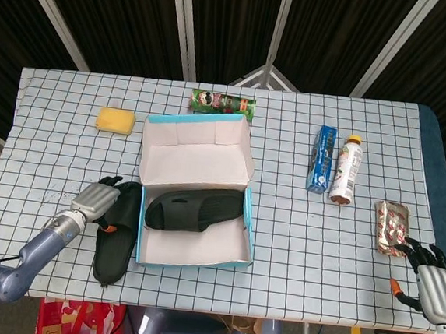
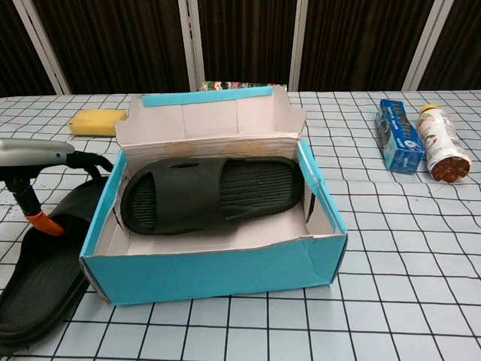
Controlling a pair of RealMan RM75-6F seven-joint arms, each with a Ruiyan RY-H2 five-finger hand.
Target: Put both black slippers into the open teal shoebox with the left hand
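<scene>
A rectangular yellow sponge (image 1: 115, 120) lies at the checkered tablecloth's (image 1: 294, 244) far left. A green cylindrical can (image 1: 223, 102) lies on its side. A blue carton (image 1: 322, 158) lies beside a white bottle (image 1: 345, 169), near a silver foil packet (image 1: 390, 227).

One slipper (image 1: 196, 209) lies in the shoebox (image 1: 191, 260), the other slipper (image 1: 116, 240) just left of it.

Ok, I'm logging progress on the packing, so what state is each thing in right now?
Shoebox: open, lid flap up at the back.
Slipper in box: lying sole down inside the shoebox.
Slipper on table: still outside, flat beside the box's left wall.
Left hand: over the outer slipper's upper end, fingers apart; holds nothing that I can see.
Right hand: open, at the table's right edge.
Bottle: lying on its side, capped.
</scene>
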